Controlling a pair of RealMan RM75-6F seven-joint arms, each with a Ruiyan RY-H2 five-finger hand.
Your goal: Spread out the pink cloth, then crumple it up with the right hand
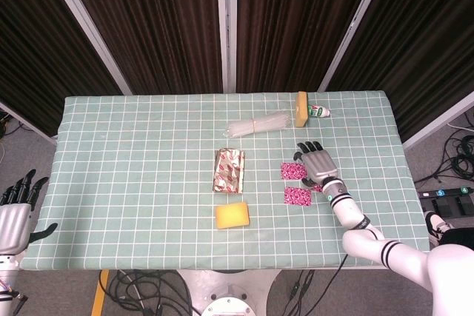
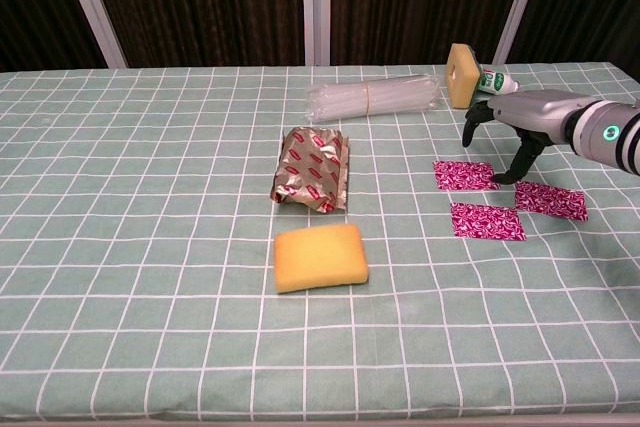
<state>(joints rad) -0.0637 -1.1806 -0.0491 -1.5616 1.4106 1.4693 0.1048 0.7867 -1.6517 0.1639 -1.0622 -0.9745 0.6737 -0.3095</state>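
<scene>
Right hand (image 2: 517, 125), fingers apart and empty, hovers above pink cloth pieces (image 2: 487, 220); yellow sponge (image 2: 319, 257) and foil packet (image 2: 313, 168) lie close together.

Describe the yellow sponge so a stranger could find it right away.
On the green checked tablecloth, look near the front edge, around the middle. The yellow sponge lies just in front of the crinkled foil packet; it is the only plain yellow, soft-cornered block there.

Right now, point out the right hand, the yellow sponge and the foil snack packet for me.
right hand (image 2: 505, 127), chest view, back of the hand.
yellow sponge (image 2: 319, 256), chest view, middle of its top face.
foil snack packet (image 2: 312, 168), chest view, centre of the wrapper.
</scene>
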